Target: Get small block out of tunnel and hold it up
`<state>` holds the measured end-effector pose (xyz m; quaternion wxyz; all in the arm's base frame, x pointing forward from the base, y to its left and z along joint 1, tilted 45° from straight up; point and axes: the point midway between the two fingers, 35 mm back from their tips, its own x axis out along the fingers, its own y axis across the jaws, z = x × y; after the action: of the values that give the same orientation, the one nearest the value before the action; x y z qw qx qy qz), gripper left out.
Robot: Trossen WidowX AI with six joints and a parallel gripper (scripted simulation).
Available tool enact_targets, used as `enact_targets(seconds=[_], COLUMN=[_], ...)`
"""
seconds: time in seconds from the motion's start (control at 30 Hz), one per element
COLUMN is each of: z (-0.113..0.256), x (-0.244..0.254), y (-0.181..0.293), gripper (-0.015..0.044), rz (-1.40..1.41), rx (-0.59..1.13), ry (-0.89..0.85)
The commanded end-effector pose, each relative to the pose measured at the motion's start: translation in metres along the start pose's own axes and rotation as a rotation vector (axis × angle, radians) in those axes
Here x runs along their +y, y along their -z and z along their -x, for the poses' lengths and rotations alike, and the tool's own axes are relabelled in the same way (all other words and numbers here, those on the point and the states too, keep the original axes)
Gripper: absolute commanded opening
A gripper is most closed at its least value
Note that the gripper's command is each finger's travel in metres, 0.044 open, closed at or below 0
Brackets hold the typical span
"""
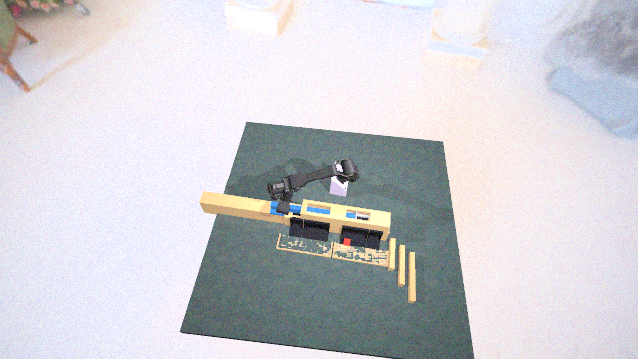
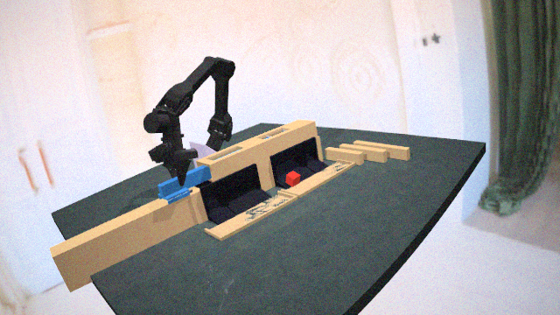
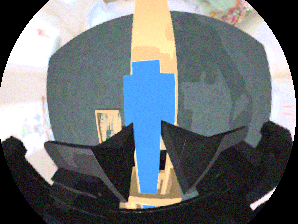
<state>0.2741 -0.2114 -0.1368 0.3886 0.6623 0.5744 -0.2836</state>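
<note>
From where I stand, the robot's black fingers [image 1: 283, 209] [image 2: 181, 178] reach down to pinch the upright fin of the blue handle [image 1: 274, 207] [image 2: 202, 174] [image 3: 149, 97], one on each side, presumably because that fin gives them something to slide the cage by. The long pale-wood rail [image 1: 239, 204] [image 2: 118, 223] [image 3: 152, 30] seems meant to guide it. The small red cube [image 1: 347, 242] [image 2: 292, 178] sits low at the front of the farther dark bay, outside the roofed wooden tunnel [image 1: 338, 210] [image 2: 258, 142], so lifting it probably requires releasing the handle.

Red block [image 1: 347, 242]: right of frame centre, low, before dark opening.
Rods [image 1: 392, 254]: three, lower right.
Arm [image 1: 314, 177]: mid-frame.
</note>
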Motion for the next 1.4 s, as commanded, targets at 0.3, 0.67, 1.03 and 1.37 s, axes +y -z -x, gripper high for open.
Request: enact_targets(seconds=[0.3, 0.67, 1.03, 1.37], z=[0.002, 0.003, 0.011, 0.047], x=[0.001, 0.000, 0.003, 0.010], y=[0.026, 0.061, 0.055, 0.047], gripper=[0.0000, 0.0000, 0.0210, 0.0440], rz=[-0.005, -0.010, 0.002, -0.010], rx=[0.003, 0.007, -0.016, 0.005], ry=[0.001, -0.001, -0.006, 0.000])
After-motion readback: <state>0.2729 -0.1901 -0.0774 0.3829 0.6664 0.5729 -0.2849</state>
